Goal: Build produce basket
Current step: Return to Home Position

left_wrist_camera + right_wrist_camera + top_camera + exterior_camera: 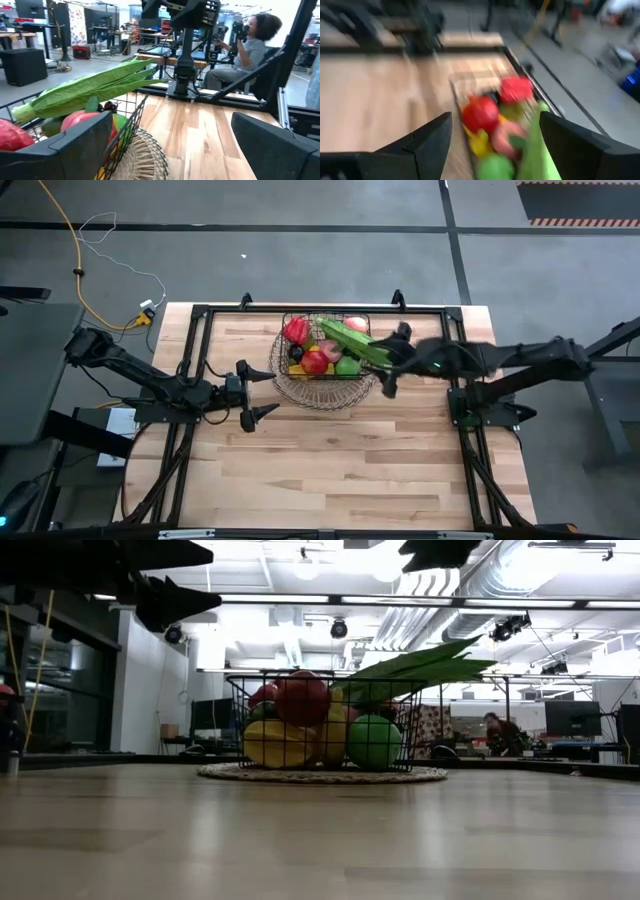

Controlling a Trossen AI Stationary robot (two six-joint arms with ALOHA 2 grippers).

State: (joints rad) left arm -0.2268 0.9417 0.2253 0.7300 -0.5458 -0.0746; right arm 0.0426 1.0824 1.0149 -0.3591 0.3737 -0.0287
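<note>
The dark wire basket [322, 360] stands on its pale round woven base [320, 775] at the table's far middle. In it lie a red pepper [296, 330], a red apple [315, 363], a green apple [374, 742] and a yellow fruit [275, 743]. The long green husk [355, 343] rests slanting across the pile, and its tip juts past the rim on the right [440, 660]. My right gripper [394, 360] hovers open above that side, well over the husk [535, 150]. My left gripper [273, 391] stands open, level, just left of the basket [125, 120].
Black frame rails [200, 340] run along the table's left, right and far sides. Bare wood [330, 470] stretches from the basket to the near edge. A person [250, 45] sits beyond the table, behind the right arm's base [182, 75].
</note>
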